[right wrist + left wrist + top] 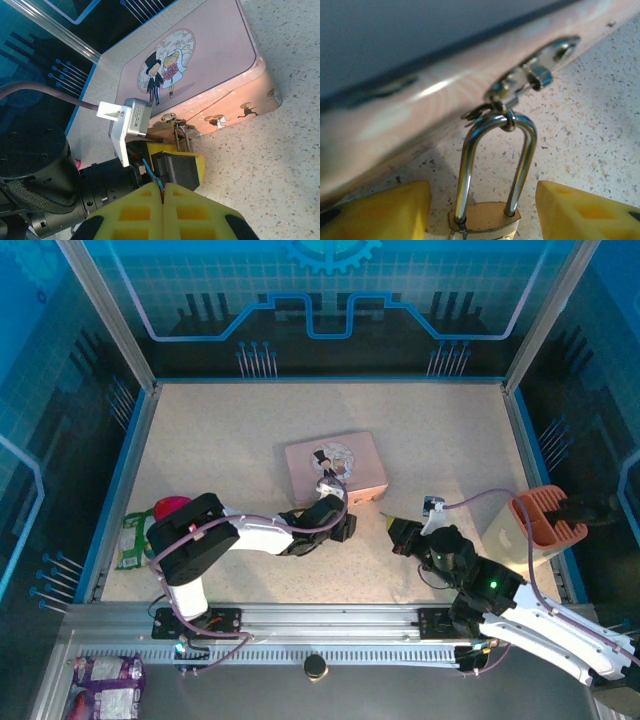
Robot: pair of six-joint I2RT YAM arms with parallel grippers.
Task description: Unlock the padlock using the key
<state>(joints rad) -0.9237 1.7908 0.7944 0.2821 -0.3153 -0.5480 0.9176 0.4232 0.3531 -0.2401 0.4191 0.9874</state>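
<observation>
Left end effector (482, 189) sat spread around the padlock (485, 220) on the tin (200, 65), prob to steady it; right end effector (163, 190) was pinched together.

Speckled beige tabletop (250, 430) with a blue rim, boxed in by clear panels (330, 300) printed with blue circuit lines. Silver rail (330, 625) runs along the near edge.

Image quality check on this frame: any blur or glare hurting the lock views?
Left wrist: padlock shackle fairly sharp, the tin wall behind it blurred with a glare streak, left fingers soft. Right wrist: tin lid crisp, right fingers out of focus near the lens. Top external: evenly lit, blue cast, no blur.
</observation>
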